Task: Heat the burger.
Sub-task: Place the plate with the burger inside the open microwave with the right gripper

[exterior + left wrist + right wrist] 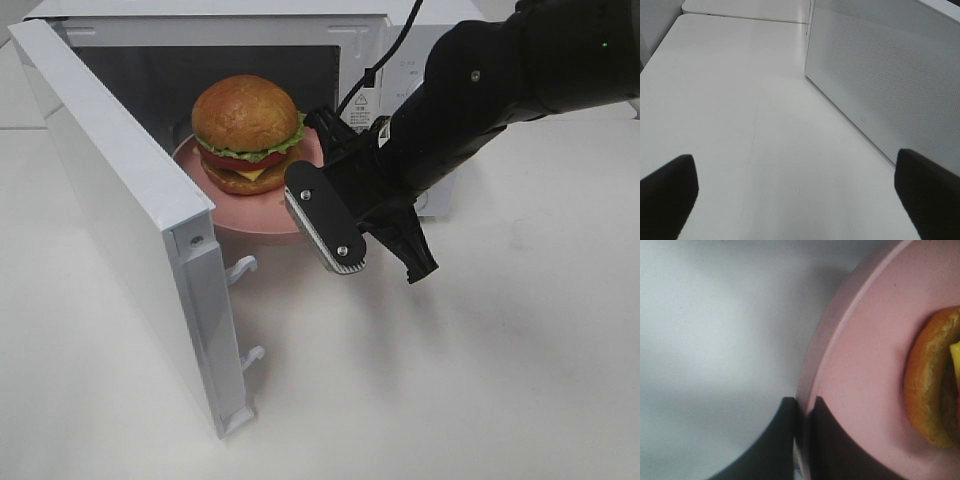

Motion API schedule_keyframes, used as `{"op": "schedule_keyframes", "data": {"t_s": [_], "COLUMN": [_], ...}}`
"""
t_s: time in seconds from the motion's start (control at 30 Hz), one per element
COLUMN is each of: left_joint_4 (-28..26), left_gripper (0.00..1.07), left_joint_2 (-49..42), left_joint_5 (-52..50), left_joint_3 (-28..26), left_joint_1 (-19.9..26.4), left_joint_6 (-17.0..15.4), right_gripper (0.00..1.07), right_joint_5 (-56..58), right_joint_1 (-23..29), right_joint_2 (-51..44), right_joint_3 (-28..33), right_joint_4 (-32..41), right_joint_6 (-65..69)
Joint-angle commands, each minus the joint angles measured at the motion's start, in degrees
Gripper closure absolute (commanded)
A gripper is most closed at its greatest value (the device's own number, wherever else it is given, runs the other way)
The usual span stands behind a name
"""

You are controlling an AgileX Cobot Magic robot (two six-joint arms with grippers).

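The left hand (797, 195) hangs wide and empty over the bare white counter (450, 380), beside the white microwave oven (250, 8); best left there. The white oven door (120, 200) stands swung open. The right hand (802, 405) pinches the rim of the flat round pink plate (865, 365), whose near edge juts from the opening. On it the tall golden-bunned burger (247, 135) sits upright at the cavity mouth. Push level, slowly and straight in, so it neither tips nor slides.

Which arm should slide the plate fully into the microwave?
Right. The right tool is shut on the pink plate at its rim, burger at the microwave mouth. The left tool is open over the table, holding nothing.
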Motion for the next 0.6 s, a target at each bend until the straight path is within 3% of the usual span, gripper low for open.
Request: {"op": "schedule_keyframes", "data": {"t_s": [0.03,0.6], "left_joint_4": [-0.3,-0.3], "left_gripper": [0.06,0.06], "left_joint_2": [-0.9,-0.9], "left_joint_5": [0.0,0.0], "left_joint_3": [-0.1,-0.1], "left_joint_1": [0.2,0.2], "left_joint_6": [-0.2,-0.2], "right_gripper": [1.07,1.07], "right_joint_5": [-1.8,-1.2], "right_joint_1": [0.1,0.8], "right_joint_2": [0.6,7.2], "right_joint_3": [-2.5,-11.7], "right_joint_4": [-0.5,-5.2], "right_joint_6": [1.4,9.1]}}
